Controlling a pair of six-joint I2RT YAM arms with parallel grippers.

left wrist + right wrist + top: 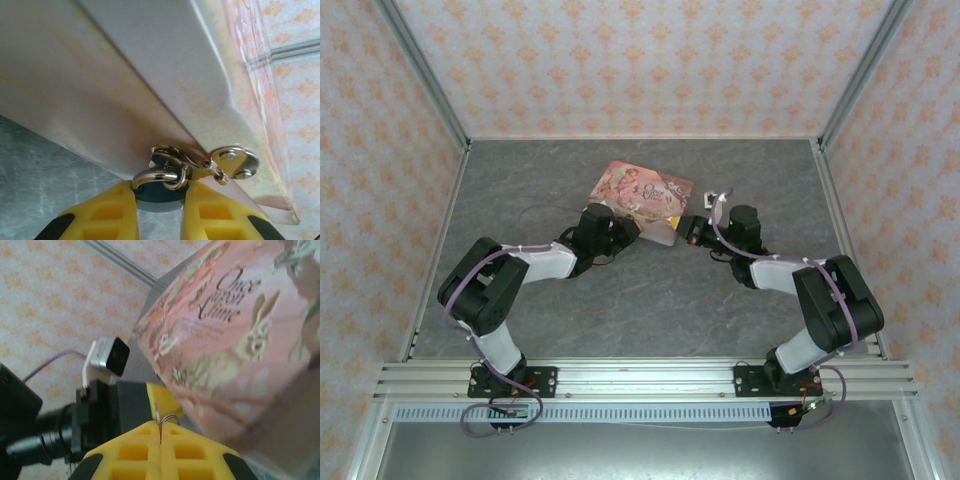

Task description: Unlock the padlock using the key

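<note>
we see left claw (160, 201) pinching the padlock (159, 194) on the shut tin (150, 75); right claw (160, 432) pressed together, seemingly on the key (169, 416).

1. Body of the padlock (159, 196) mostly hidden between jaws of the left gripper (159, 187).
2. The key (158, 415) nearly all buried in jaws of the right gripper (160, 427).
3. The tin (230, 340) cut off at right wrist view's edges.

Soft, even light from above — the overhead view is bright and sharp, shadows faint on the table (650, 300). In the left wrist view the tin (150, 75) washes out pale and blurred; the padlock (159, 194) catches glints. The right wrist view is slightly soft.
</note>
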